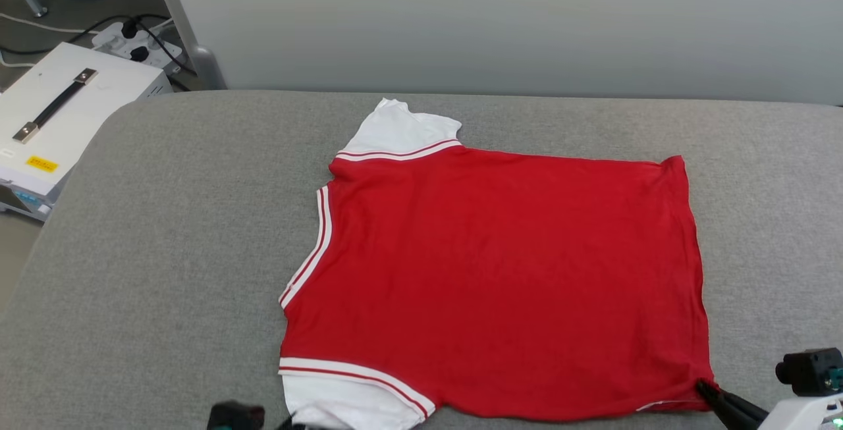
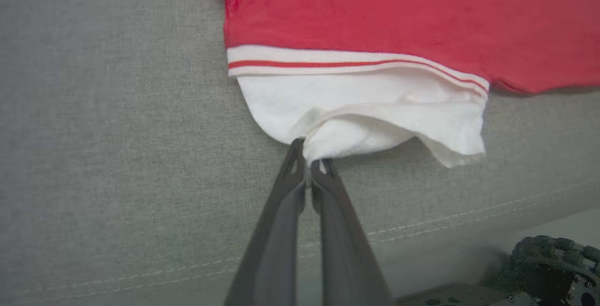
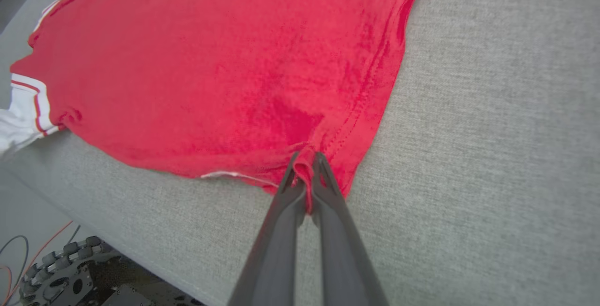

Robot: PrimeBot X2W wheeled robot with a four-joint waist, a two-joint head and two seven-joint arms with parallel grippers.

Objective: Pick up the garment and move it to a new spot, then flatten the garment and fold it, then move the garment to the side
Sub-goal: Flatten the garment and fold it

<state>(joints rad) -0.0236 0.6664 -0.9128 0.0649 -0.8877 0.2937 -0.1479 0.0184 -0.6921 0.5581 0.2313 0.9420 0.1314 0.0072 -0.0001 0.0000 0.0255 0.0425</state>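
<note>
The red jersey-style shirt with white sleeves [image 1: 500, 272] lies flattened on the grey surface [image 1: 164, 252], with the left claw [image 2: 309, 158] pinching a sleeve [image 2: 365, 104] and the right claw [image 3: 307, 165] a hem corner [image 3: 333, 175]; folding looks yet to come.

Lab, grey padded table [image 1: 164, 232], white equipment case [image 1: 99, 97], power strip [image 1: 135, 41]

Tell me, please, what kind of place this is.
Probably a robot test lab or workshop: a grey padded work surface before a partition wall, a white equipment case beside it, and a power strip with loose cables.
</note>
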